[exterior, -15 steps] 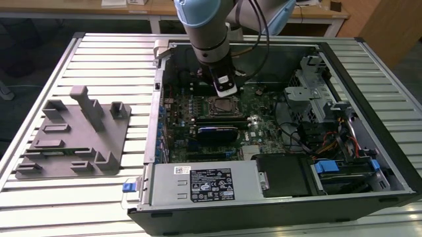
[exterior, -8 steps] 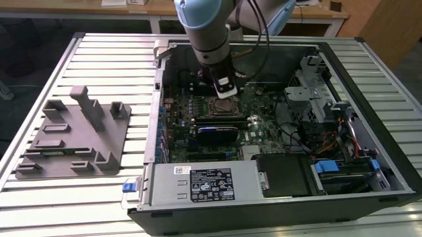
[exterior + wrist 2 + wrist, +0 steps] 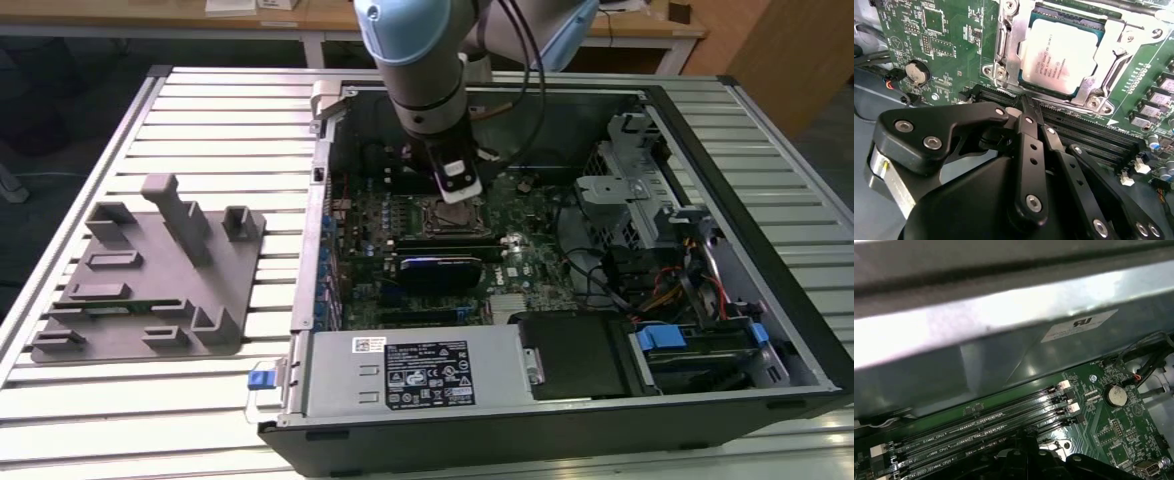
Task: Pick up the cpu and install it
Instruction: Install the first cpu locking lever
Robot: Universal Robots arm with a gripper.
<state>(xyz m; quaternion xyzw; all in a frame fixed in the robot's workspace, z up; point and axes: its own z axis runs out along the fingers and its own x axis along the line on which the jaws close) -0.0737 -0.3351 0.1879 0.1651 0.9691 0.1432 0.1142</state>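
The cpu (image 3: 1061, 54), a flat silver square, lies seated in the metal-framed socket (image 3: 1010, 55) on the green motherboard. My gripper (image 3: 1024, 101) hangs just beside the socket, over the black memory slots (image 3: 1089, 134). Its black fingers (image 3: 1027, 150) are shut together with nothing between them, clear of the chip. In the exterior view the arm reaches down into the open computer case, with the gripper (image 3: 458, 188) right above the socket and cpu (image 3: 449, 214). In the first wrist view the gripper's black tip (image 3: 1024, 447) sits above the memory slots (image 3: 989, 422).
The case's metal walls (image 3: 324, 200) ring the motherboard. A black card (image 3: 438, 268), cable bundles (image 3: 601, 275), a drive cage (image 3: 641, 190) and the power supply (image 3: 414, 372) crowd the inside. A grey tray (image 3: 147, 270) with upright blocks stands at the exterior view's left on the slatted table.
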